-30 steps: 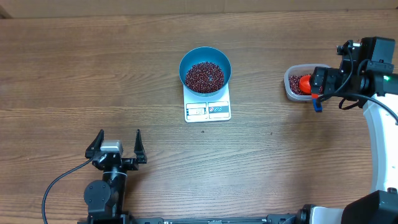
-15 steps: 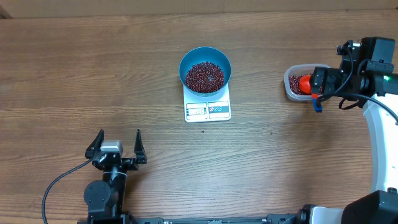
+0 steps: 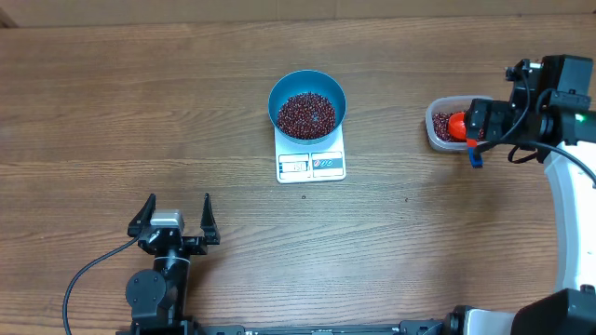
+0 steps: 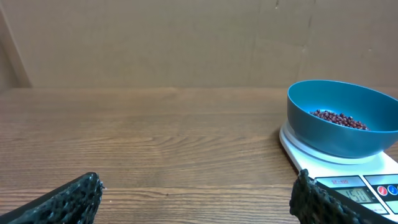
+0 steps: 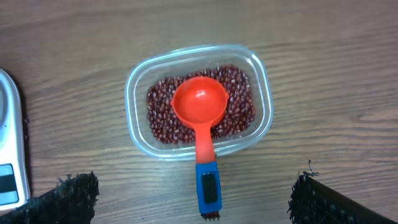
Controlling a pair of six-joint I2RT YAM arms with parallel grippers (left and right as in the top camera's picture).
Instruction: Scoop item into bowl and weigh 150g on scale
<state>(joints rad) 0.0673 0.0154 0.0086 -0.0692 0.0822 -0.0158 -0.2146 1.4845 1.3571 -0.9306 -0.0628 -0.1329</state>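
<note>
The blue bowl (image 3: 307, 104) stands on the white scale (image 3: 311, 164) at the table's middle and holds a heap of dark red beans (image 3: 306, 114); the left wrist view shows the bowl (image 4: 341, 118) on the scale (image 4: 348, 180) at its right. A clear tub (image 5: 198, 99) at the right holds more beans (image 5: 161, 112), with a red scoop (image 5: 200, 106) lying in it, its blue handle (image 5: 208, 190) sticking out over the rim. My right gripper (image 5: 196, 193) hangs open above the handle, touching nothing. My left gripper (image 3: 174, 219) stands open and empty near the front left.
The clear tub (image 3: 447, 125) sits right of the scale, partly under my right arm (image 3: 540, 112). A cardboard wall (image 4: 186, 43) closes off the far side of the wooden table (image 3: 140, 112).
</note>
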